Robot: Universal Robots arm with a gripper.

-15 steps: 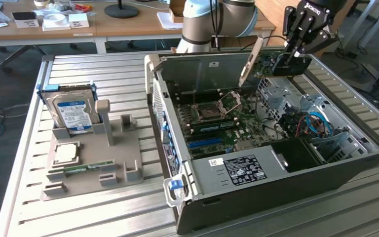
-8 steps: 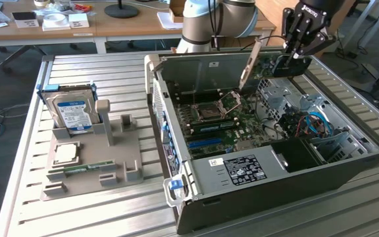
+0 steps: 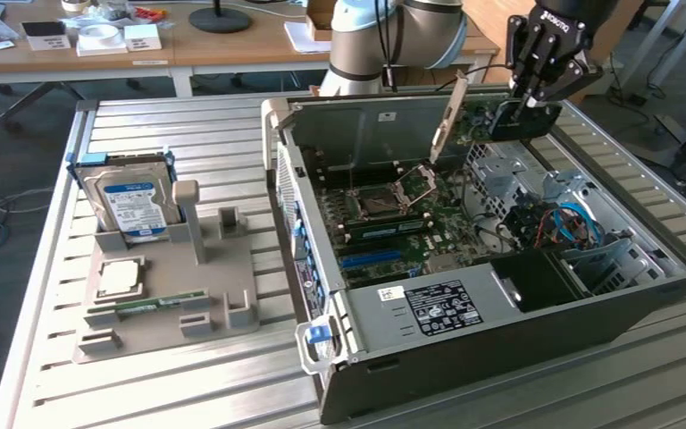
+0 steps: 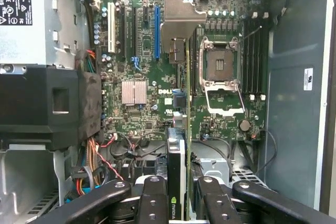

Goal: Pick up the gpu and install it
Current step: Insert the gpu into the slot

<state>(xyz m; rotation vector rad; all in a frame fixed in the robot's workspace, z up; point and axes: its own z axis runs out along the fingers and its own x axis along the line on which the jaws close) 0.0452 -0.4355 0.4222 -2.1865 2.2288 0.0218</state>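
– Fingers [image 4: 152, 198] sit right under your wrist camera: what are they doing?
– Clamped on the gpu [image 4: 176, 174] from both sides. You see the card edge-on, silver bracket [image 4: 176, 30] at its far end.
– Where is the card?
– In the exterior view your gripper [image 3: 522, 105] holds the gpu [image 3: 504, 125] on edge over the open computer case [image 3: 498, 331], bracket [image 3: 448, 121] toward that view's left. It hangs above the motherboard [image 4: 136, 66], not seated in any slot.
– What lies below?
– Blue slot [image 4: 157, 32] to one side of the card's edge, open CPU socket [image 4: 218, 66] to the other.
– Off the case?
– Blue-labelled hard drive [image 3: 135, 201] stands in the grey holder [image 3: 164, 295] on the slatted surface [image 3: 176, 107], well apart.
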